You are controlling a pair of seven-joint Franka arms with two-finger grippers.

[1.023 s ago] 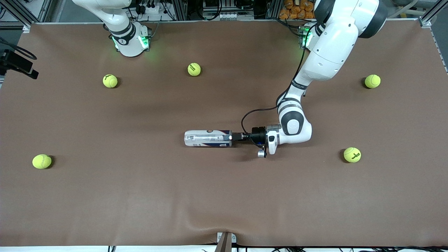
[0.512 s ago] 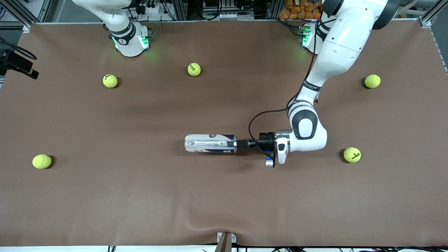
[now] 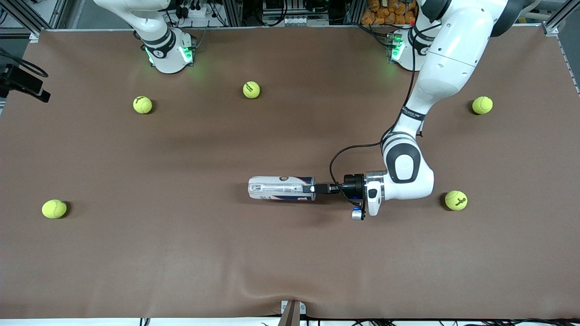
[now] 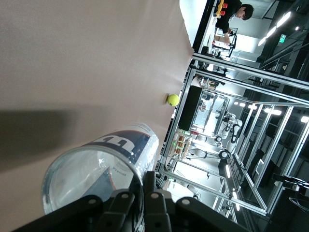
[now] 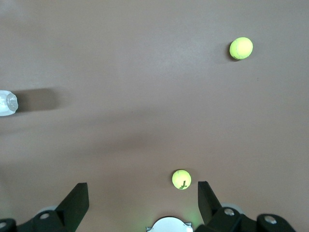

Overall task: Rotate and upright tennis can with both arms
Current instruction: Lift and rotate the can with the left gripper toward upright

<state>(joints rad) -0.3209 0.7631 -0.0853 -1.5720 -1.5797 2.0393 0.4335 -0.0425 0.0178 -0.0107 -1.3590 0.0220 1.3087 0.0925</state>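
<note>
The tennis can [image 3: 281,188] was held on its side above the brown worktop [image 3: 181,253], roughly mid-worktop, a bit toward the front edge, long axis parallel to that edge. It was judged light, thin-walled and stiff but crushable; the clear plastic looked smooth, so probably slippery, and apt to roll. No balls could be made out inside in the left wrist view. The open rim was judged the weakest hold; a grip across the body nr the middle would suit the upright step better.

The left gripper [image 3: 311,188] was seen clamped on the can's rim at the end facing the left arm's end of the worktop, one finger inside the mouth, one outside, per the left wrist view [image 4: 145,200]. The left arm was stretched low from its base at the back edge, forearm bent down, wrist horizontal and in line w/ the can.

The right gripper [image 5: 142,203] was held high nr its base by the back edge, fingers apart, nothing between; that arm waited. Loose tennis balls [image 3: 251,89] lay scattered.
</note>
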